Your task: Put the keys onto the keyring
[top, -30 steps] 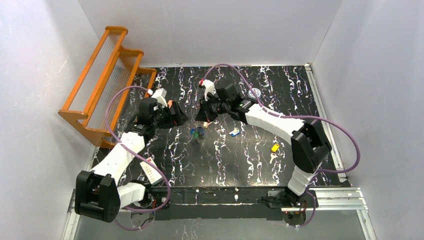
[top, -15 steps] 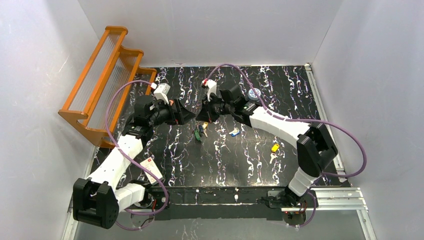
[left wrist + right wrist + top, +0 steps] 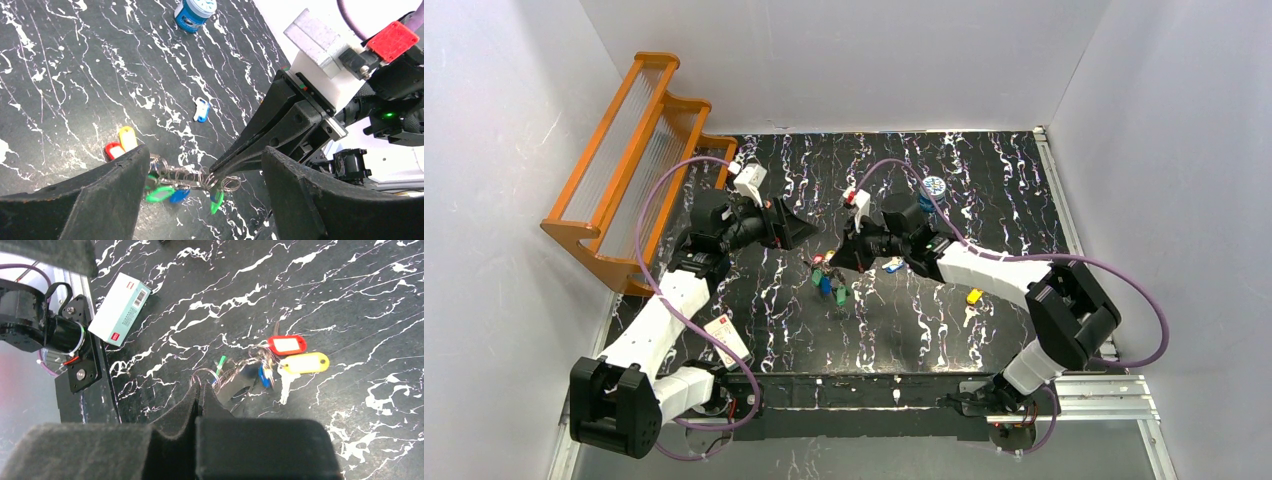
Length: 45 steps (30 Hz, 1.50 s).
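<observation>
A bunch of keys [image 3: 826, 281] with green, blue, red and yellow heads hangs on small wire rings at mid-table. My right gripper [image 3: 835, 262] is shut on one wire ring [image 3: 203, 377] at the end of the bunch. In the left wrist view the green and blue heads [image 3: 161, 194] dangle below the rings, while the red and yellow heads [image 3: 292, 354] lie low by the table. My left gripper [image 3: 204, 159] stands open just left of the bunch, its fingers higher than the rings without touching. I cannot make out the keyring among the rings. A loose blue key [image 3: 892, 265] and a yellow key [image 3: 973, 296] lie to the right.
A small round blue tin [image 3: 933, 186] stands at the back right. A white and teal box [image 3: 724, 338] lies beside the left arm's base. An orange wooden rack [image 3: 629, 165] leans against the left wall.
My right gripper has pulled the key bunch toward the near side and slightly right. The left gripper has swung a little farther back and now faces the bunch.
</observation>
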Motion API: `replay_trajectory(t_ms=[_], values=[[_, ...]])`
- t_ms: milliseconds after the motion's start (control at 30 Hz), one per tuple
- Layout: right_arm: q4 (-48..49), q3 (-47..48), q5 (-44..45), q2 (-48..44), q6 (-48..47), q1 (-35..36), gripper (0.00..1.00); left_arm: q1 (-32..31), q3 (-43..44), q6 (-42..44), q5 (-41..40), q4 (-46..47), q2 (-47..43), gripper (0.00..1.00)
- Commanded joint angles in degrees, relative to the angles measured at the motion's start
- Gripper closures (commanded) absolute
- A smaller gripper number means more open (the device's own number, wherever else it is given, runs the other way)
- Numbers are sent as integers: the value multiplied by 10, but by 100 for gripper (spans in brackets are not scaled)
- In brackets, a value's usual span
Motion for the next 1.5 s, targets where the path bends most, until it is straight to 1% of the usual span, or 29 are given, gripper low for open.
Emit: replay_trajectory(t_ms=[0, 200, 333, 467, 733, 833, 933, 1000, 1100, 1300, 1467], values=[[57, -38, -7, -28, -8, -1, 99, 2, -15, -1, 38, 31, -14, 21], [126, -93, -4, -68, -50, -1, 99, 0, -24, 9, 55, 32, -6, 21], [138, -106, -38, -71, -78, -1, 99, -15, -28, 5, 48, 31, 1, 22], [170, -118, -74, -75, -78, -2, 99, -44, -33, 4, 20, 30, -4, 22], [301, -210, -49, -130, -111, -2, 99, -88, -38, 6, -12, 4, -8, 26], [309, -232, -57, -142, -144, -2, 99, -91, -53, -23, -25, -1, -4, 28], [307, -248, -86, -143, -172, -2, 99, -99, -66, -63, -23, 10, 10, 31], [306, -254, -102, -141, -182, -2, 99, -109, -78, -91, -13, 32, 27, 35], [305, -259, -127, -135, -202, -2, 99, -124, -98, -138, -2, 71, 43, 37], [309, -265, -128, -133, -215, -2, 99, -131, -122, -198, 4, 80, 72, 40], [303, -261, -132, -130, -225, -2, 99, -137, -157, -277, 32, 137, 86, 45]])
